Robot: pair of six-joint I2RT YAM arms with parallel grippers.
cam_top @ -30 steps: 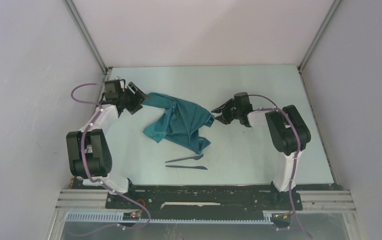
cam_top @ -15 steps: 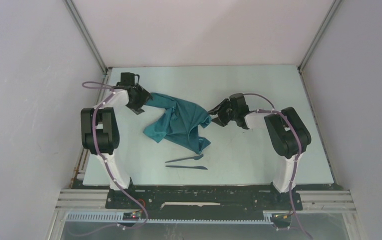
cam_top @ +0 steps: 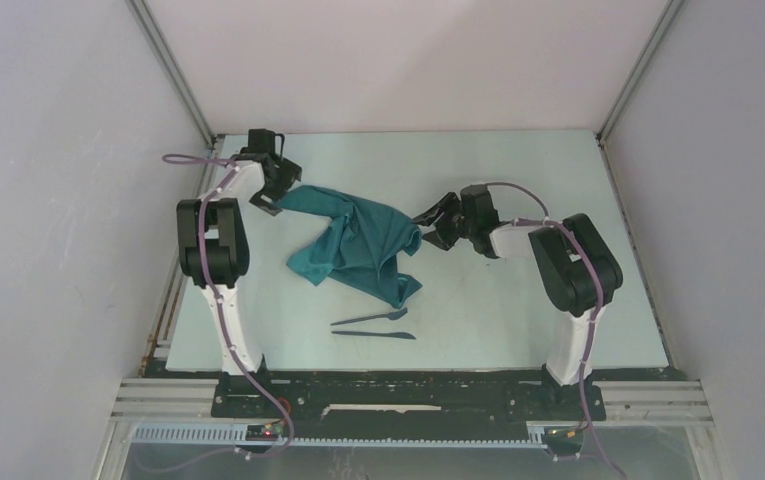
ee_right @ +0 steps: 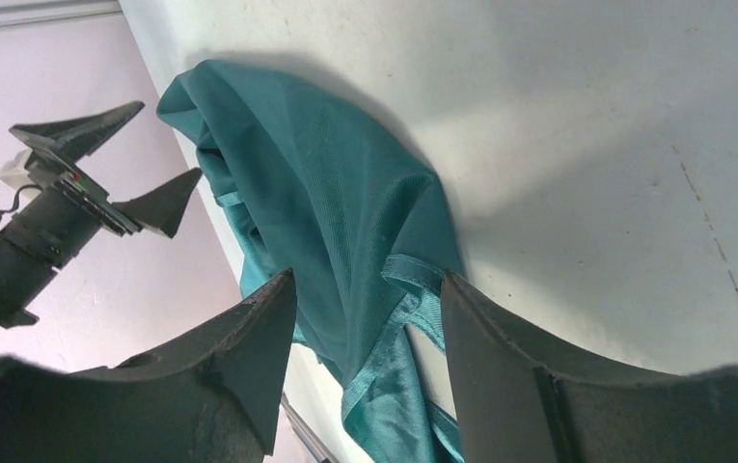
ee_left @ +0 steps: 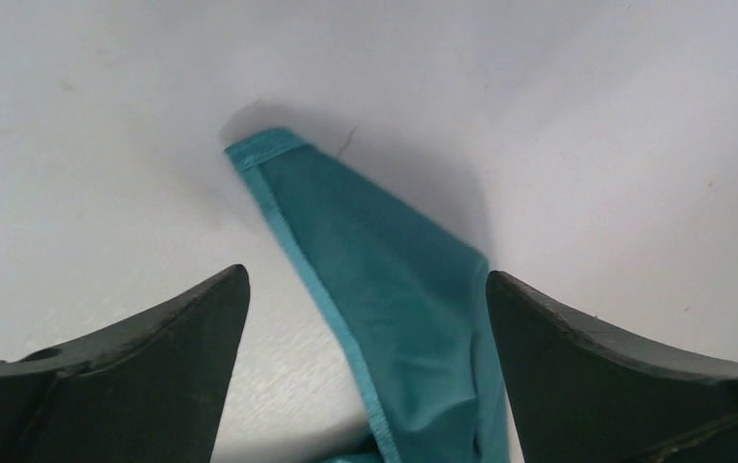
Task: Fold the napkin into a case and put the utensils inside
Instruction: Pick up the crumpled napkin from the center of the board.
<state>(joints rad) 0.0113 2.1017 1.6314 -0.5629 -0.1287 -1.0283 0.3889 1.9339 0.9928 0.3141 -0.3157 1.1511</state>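
Lying crumpled and unfolded near the middle of the table (cam_top: pixel 518 310), one teal napkin (cam_top: pixel 358 240) is seen; no case shape is formed. Two slim dark pieces are counted at 6 o'clock of the napkin, apart from it: one fork-like utensil (cam_top: pixel 370 318) and one knife (cam_top: pixel 373 334), laid side by side, nearly parallel, heads toward 3 o'clock. Two arms are counted.

The left claw (cam_top: pixel 270 196) is placed at the napkin's 10 o'clock corner. In the left wrist view its fingers (ee_left: pixel 152 357) are spread wide, the cloth corner lies flat between them, and nothing is gripped.

The right claw (cam_top: pixel 428 226) is placed at the napkin's 3 o'clock edge. In the right wrist view its jaws are parted, a hemmed fold of cloth runs between them, and no pinch is seen.
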